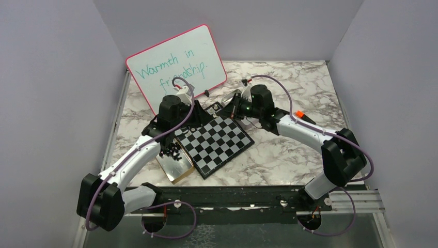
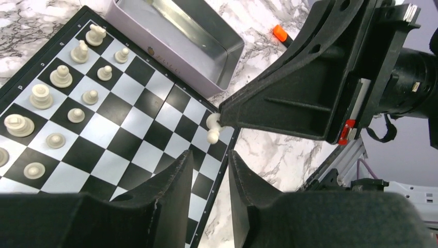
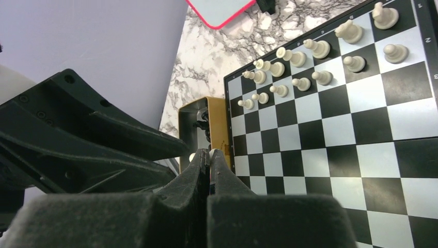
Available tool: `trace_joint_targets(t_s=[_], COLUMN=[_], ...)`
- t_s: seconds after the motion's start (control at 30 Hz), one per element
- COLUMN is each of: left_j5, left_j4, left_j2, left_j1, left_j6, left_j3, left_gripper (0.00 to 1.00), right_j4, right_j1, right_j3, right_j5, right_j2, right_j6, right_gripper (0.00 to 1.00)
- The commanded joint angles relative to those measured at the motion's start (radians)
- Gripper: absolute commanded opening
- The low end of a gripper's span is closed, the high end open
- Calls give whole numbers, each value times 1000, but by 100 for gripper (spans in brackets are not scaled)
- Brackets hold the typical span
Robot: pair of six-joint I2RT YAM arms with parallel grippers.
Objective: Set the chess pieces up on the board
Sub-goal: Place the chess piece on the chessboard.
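Observation:
The black and white board (image 1: 217, 147) lies mid-table. Two rows of cream-white chess pieces (image 2: 62, 77) stand along its far-left side, and they also show in the right wrist view (image 3: 320, 49). My right gripper (image 3: 209, 154) is shut on one cream-white piece (image 2: 213, 128) and holds it high above the board's corner squares. My left gripper (image 2: 209, 160) hangs close in front of that piece. Its jaws are a little apart with nothing between them. Black chess pieces (image 1: 173, 151) lie heaped in a gold tin (image 1: 178, 166) beside the board.
A silver tin (image 2: 175, 41) sits against the board's far edge. The pink-rimmed whiteboard (image 1: 178, 64) leans at the back left. An orange-capped marker (image 1: 298, 114) lies to the right. Walls close off the table on three sides.

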State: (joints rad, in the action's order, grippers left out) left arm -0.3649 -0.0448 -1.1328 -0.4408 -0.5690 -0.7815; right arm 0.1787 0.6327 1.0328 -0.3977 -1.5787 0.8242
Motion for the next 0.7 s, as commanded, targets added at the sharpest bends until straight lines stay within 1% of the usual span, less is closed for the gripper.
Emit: trace_joint_targets(t_s=[0.0, 0.5, 0.67], left_j5=[21, -5, -12], left_j4=[100, 151, 154], left_j2=[-19, -55, -45], left_j1=[-7, -7, -7], left_j6=[-18, -33, -39], left_j3=[-21, -12, -7], left_gripper=[31, 25, 16], right_j4=[86, 118, 121], right_j1=[-5, -5, -5], right_j3=[-12, -24, -29], right_j5=[-51, -64, -60], right_j2=[-13, -1, 2], right_j6=[20, 21, 24], right_gripper=[1, 1, 1])
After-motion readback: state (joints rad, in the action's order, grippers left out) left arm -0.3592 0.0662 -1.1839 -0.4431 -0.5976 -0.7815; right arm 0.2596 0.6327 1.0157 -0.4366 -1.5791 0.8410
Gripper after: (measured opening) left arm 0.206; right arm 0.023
